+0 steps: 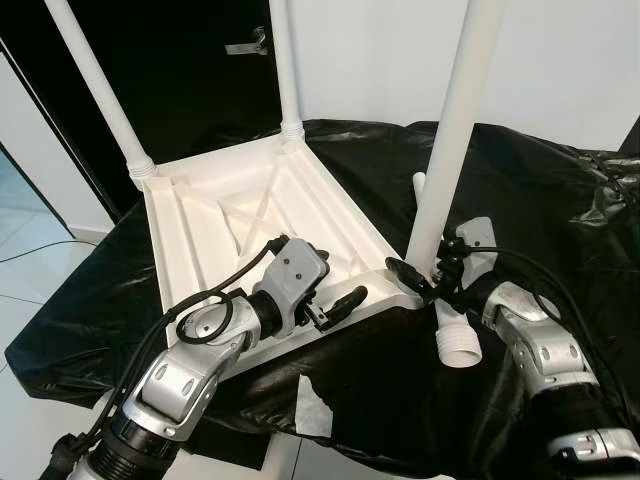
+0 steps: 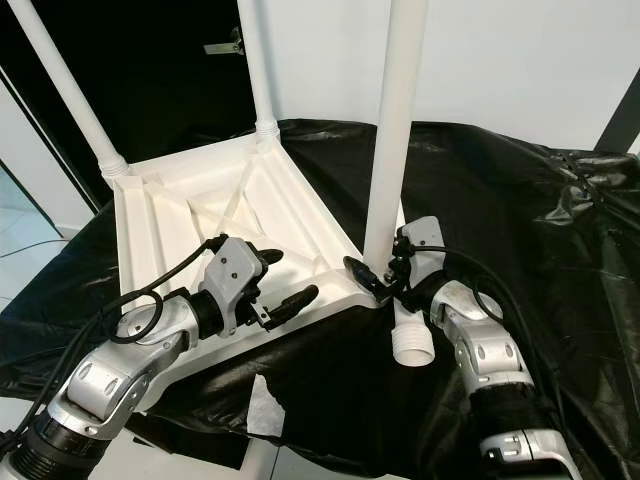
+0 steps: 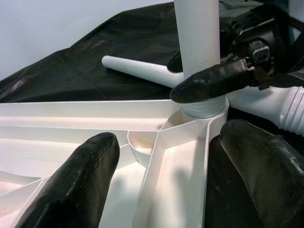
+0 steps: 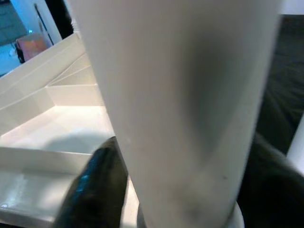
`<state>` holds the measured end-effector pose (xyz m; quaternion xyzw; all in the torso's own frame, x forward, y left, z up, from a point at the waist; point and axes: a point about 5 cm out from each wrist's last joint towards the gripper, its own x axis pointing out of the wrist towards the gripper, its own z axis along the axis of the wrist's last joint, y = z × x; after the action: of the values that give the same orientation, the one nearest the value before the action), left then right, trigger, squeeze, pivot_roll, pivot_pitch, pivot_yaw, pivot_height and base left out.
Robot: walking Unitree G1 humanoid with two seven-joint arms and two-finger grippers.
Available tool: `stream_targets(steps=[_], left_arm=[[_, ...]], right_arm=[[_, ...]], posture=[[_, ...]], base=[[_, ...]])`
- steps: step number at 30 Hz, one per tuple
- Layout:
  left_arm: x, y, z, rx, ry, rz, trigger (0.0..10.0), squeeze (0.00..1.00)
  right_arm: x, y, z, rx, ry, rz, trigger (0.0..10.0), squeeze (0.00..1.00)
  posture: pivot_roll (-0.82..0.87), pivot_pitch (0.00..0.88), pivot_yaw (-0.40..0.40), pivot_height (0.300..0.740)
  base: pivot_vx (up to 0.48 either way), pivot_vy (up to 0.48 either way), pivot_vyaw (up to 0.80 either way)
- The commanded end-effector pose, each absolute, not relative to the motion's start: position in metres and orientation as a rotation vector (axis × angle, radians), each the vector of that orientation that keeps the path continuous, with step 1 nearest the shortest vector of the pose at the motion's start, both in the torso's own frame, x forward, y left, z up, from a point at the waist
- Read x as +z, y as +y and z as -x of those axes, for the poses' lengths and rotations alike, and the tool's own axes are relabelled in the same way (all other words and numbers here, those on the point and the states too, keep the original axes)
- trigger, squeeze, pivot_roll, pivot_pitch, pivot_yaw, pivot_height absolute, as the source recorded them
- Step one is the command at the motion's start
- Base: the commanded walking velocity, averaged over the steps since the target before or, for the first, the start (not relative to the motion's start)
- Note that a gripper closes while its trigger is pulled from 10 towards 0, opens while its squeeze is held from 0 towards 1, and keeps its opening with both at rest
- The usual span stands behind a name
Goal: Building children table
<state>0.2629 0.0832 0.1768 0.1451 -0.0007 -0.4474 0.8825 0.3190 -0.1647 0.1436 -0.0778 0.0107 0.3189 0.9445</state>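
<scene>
White plastic children's table top point(image 1: 250, 230), upside down on a black plastic sheet point(image 1: 520, 190) over a raised surface, ribbed underside facing up. Three white round plastic legs standing upright in its corners: far-left leg point(image 1: 100, 85), far leg point(image 1: 283, 65), and near-right leg point(image 1: 455, 125), seated in the near-right corner socket. Fourth loose white leg point(image 1: 445, 310) lying flat on the sheet just right of that corner, ribbed threaded end toward the near side, tapered tip pointing away.

Right gripper point(image 1: 425, 275) clenched around the base of the near-right leg, one black finger point(image 3: 213, 80) pressed across the leg just above the socket collar. Left gripper point(image 1: 325, 290) released, fingers spread over the near edge of the table top, left of that corner, one finger point(image 3: 76, 185) above the ribbed underside and the other point(image 3: 261, 171) beyond the near rim; contact with the rim not clear.

Dark doorway with a metal handle point(image 1: 247, 43) at far left, white wall behind.
</scene>
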Motion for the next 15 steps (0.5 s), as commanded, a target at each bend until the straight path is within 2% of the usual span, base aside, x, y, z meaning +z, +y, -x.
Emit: stream_targets(steps=[1, 10, 11, 15], left_arm=[[0.174, 0.084, -0.261, -0.991, 0.014, -0.316, 10.0, 0.00], [0.165, 0.083, -0.256, -0.996, 0.037, -0.310, 10.0, 0.00], [0.162, 0.083, -0.256, -0.993, 0.044, -0.307, 10.0, 0.00], [0.159, 0.084, -0.259, -0.961, 0.049, -0.291, 10.0, 0.00]], right_arm=[[0.140, -0.163, -0.319, 0.681, 0.033, 0.168, 0.0, 0.00], [0.129, -0.172, -0.320, 0.615, 0.059, 0.168, 0.0, 0.00], [0.126, -0.174, -0.319, 0.579, 0.063, 0.176, 10.0, 0.00], [0.122, -0.173, -0.314, 0.449, 0.064, 0.097, 10.0, 0.00]], posture=[[0.04, 0.000, 0.019, 0.740], [0.04, 0.000, 0.005, 0.740], [0.04, 0.000, 0.002, 0.740], [0.03, 0.000, 0.002, 0.740]], base=[[0.000, 0.000, 0.00], [0.000, 0.000, 0.00], [0.000, 0.000, 0.00], [0.000, 0.000, 0.00]])
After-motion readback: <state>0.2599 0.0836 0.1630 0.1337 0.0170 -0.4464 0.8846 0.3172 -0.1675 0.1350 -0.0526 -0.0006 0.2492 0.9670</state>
